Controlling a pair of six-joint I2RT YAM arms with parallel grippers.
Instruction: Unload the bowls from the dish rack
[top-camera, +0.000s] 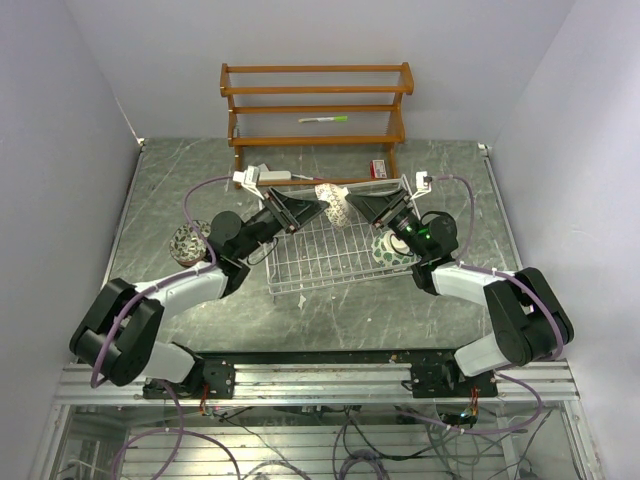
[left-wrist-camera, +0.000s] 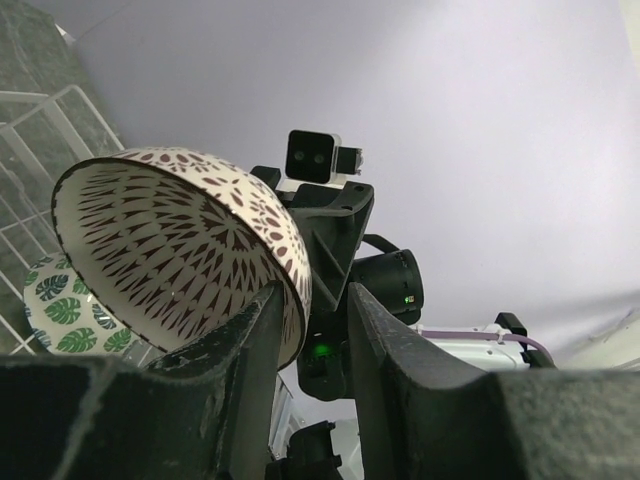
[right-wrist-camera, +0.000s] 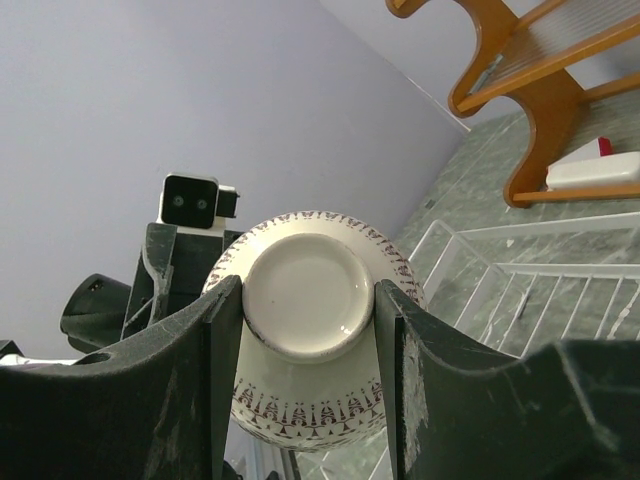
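Bowl (right-wrist-camera: 310, 335) in right gripper (right-wrist-camera: 307, 292)

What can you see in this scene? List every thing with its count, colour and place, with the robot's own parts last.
cream bowl: one, cream with brown pattern, in the air over the rack's far side
leaf bowl: one, white with green leaves, right end of the rack
dark-patterned bowl: one, on the table left of the rack
dish rack: one, white wire, mid-table
wooden shelf: one, brown, at the back
pen: one, green and white, on the shelf
small box: one, red and white, under the shelf
table: one, dark marbled
right gripper: black, shut on the cream bowl's foot
left gripper: black, straddling its rim, not clamped
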